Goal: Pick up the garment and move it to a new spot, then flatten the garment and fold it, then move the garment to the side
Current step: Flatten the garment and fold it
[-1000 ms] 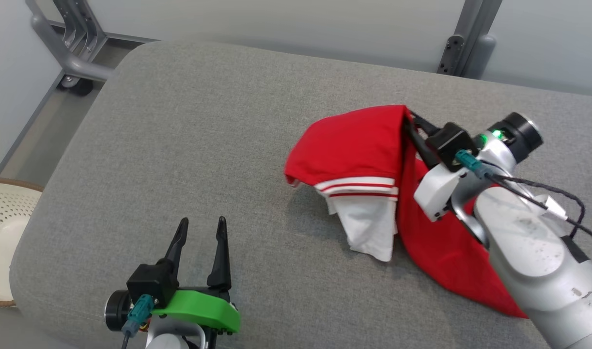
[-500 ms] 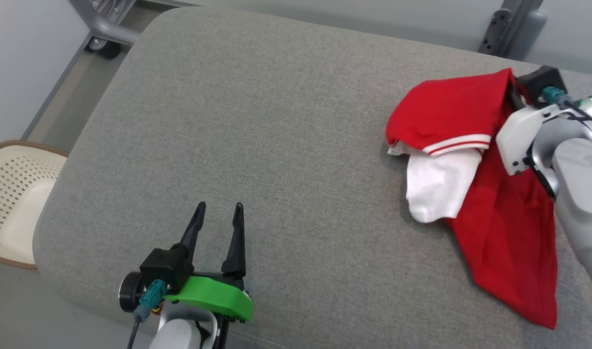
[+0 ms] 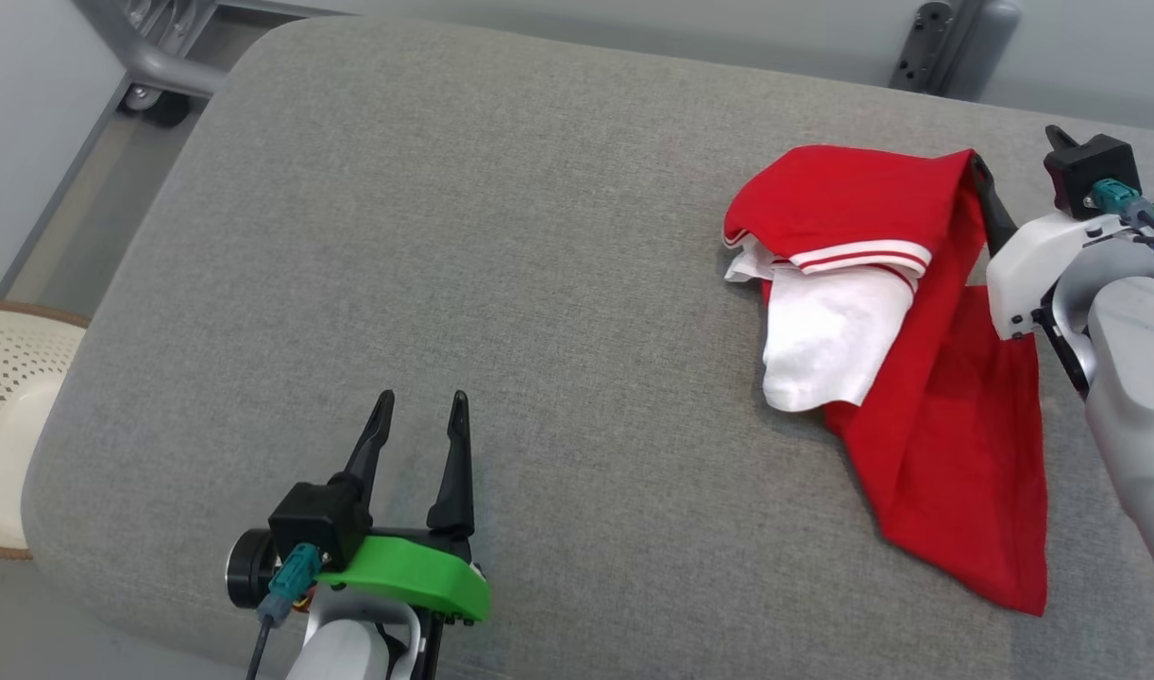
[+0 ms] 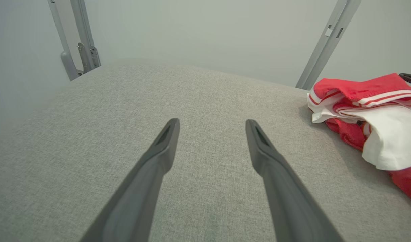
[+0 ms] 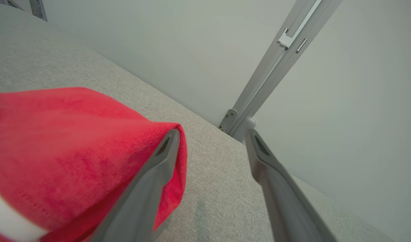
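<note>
The garment [image 3: 851, 198], red with white striped trim and a white panel, lies bunched at the right of the grey padded table [image 3: 492, 236]. Its top fold still drapes over one finger of my right gripper [image 3: 1016, 165], which stands open. In the right wrist view the red cloth [image 5: 57, 134] hangs on the left finger [image 5: 158, 168], and the gap of the gripper [image 5: 212, 134] holds nothing. My left gripper [image 3: 419, 406] is open over bare table at the front left, far from the garment [image 4: 367, 97]. Its fingers [image 4: 165, 141] are spread wide.
A cream perforated basket [image 3: 1, 416] stands on the floor past the table's left edge. Grey metal frame posts rise behind the table at the far left [image 3: 152, 66] and far right [image 3: 945, 42]. A pale wall runs close behind.
The right gripper carried the garment to the right along the table, then opened its jaws. The head camera has shifted. My left arm kept still.
</note>
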